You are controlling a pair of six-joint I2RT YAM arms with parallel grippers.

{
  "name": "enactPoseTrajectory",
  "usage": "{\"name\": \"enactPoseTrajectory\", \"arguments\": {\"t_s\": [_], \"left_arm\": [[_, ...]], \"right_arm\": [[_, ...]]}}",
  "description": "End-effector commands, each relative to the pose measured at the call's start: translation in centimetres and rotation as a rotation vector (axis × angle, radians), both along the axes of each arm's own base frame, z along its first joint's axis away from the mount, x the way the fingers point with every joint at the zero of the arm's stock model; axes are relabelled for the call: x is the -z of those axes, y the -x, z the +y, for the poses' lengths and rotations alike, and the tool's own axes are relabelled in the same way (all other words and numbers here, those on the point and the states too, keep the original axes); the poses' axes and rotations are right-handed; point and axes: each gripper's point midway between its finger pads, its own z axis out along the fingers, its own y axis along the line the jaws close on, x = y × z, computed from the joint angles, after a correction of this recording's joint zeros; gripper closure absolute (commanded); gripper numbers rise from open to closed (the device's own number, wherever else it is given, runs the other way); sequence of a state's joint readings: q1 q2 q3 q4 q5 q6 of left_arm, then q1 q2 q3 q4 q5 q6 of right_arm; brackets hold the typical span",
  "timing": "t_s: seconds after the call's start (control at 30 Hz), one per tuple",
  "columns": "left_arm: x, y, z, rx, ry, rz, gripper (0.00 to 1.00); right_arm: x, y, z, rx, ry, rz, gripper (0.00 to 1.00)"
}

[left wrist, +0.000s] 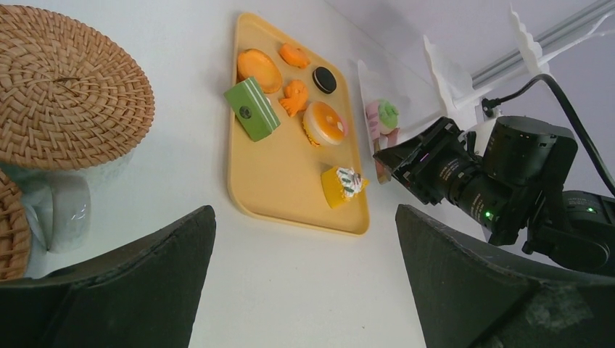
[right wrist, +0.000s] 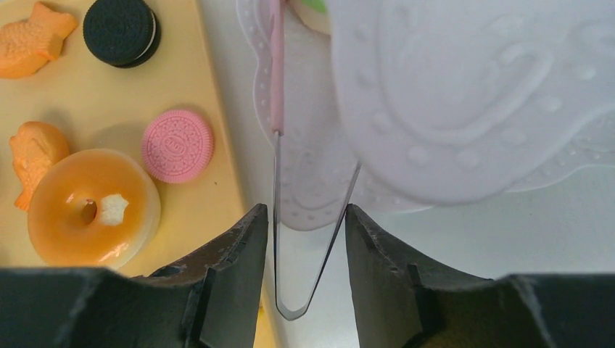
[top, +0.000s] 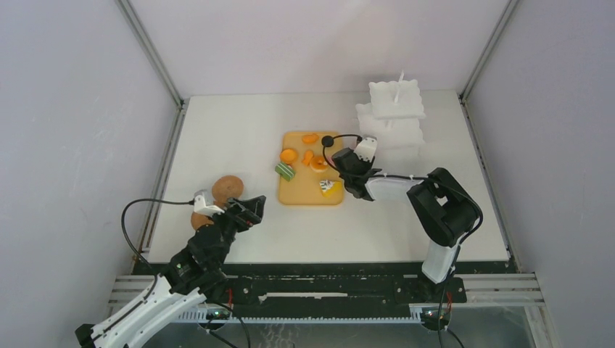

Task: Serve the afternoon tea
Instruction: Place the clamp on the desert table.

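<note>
Nearest, the left pincer [left wrist: 304,290] hangs low over the white surface [top: 239,138]. Its dark, matt fingers are wide apart, with nothing between them. Its own camera shows what the overhead view cannot: at its 10 o'clock, a round coaster [left wrist: 69,87] of coiled woven fibre lies on top of a clear glass cup [left wrist: 65,206]. A second coaster [left wrist: 9,232] shows at 9 o'clock. From above, these read only as two brown discs at 8 o'clock from the board.

The flat tan board [top: 301,194] sits mid-surface and has rounded corners. On it are:
- a green striped slab [left wrist: 252,109]
- an orange tart [left wrist: 259,67]
- a yellow wedge [left wrist: 344,186] topped with white
- a shiny glazed donut [right wrist: 91,206]
- a black sandwich round [right wrist: 122,29]
- an orange fish-shaped biscuit [right wrist: 32,43]

Only the right wrist camera makes out a pink round [right wrist: 178,145] with an embossed face, near the board's 3 o'clock edge.

Just past that edge, the right pincer [right wrist: 297,275] is partly apart. Its fingers stand on either side of the bent metal end of the thin tongs [right wrist: 276,72], whose arm turns pink farther out. I cannot tell whether the fingers press on the tongs.

Farthest, at 1 o'clock from the board, stands a white tiered stand [top: 395,119]. Its plates are scalloped and moulded with raised dots and swirls. The left wrist view shows a pink and green pastry [left wrist: 382,116] on a low tier.
</note>
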State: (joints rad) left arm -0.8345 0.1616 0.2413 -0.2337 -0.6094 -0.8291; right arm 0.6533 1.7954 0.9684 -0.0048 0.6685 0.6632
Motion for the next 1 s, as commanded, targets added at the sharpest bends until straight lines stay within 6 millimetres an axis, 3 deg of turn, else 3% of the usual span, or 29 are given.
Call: {"name": "enactPoseTrajectory", "arguments": {"t_s": [0.0, 0.6, 0.97], "left_arm": [[-2.3, -0.3, 0.1, -0.012, 0.033, -0.048, 0.02], [-2.2, 0.1, 0.2, -0.004, 0.057, -0.051, 0.02], [-2.5, 0.5, 0.6, 0.000, 0.073, -0.062, 0.02]], "right_arm": [[-1.1, 0.1, 0.9, -0.007, -0.024, -0.048, 0.49], [-1.5, 2.4, 1.4, -0.035, -0.005, -0.054, 0.66], [-2.3, 4.3, 1.8, -0.038, 0.020, -0.060, 0.63]]}}
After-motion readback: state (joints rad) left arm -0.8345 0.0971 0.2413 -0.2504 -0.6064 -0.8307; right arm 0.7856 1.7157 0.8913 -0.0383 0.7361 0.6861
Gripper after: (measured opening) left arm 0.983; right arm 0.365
